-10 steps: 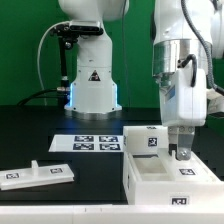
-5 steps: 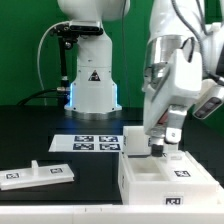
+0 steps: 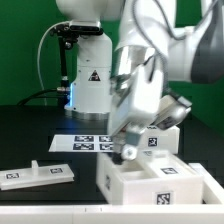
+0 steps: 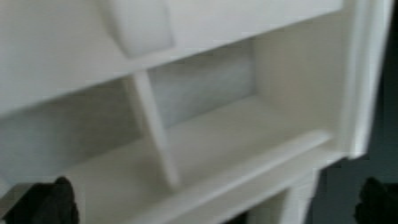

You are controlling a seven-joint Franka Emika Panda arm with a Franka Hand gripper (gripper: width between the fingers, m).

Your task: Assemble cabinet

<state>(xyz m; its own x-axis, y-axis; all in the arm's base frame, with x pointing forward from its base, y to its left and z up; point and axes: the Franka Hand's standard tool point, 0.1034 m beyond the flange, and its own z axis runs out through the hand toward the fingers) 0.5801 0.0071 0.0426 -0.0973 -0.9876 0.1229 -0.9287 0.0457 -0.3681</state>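
One end effector (image 3: 127, 150) – jaws spread wide, empty – hangs close over the cabinet (image 3: 135, 183).

cabinet (image 3: 150, 182): rear partly behind arm (image 3: 150, 70); marker board (image 3: 85, 143): one end hidden by arm; tool (image 4: 210, 205): fingers cropped, blurred

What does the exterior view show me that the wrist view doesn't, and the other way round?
Exterior only: the arm's white base, the marker board, a loose flat cabinet panel lying apart at the exterior view's left, and the tags on the outside of the cabinet box. Wrist only: a close look at the box's recesses, split by a thin divider, with both dark fingertips spread wide. Both: the cabinet box and the open claw at it.
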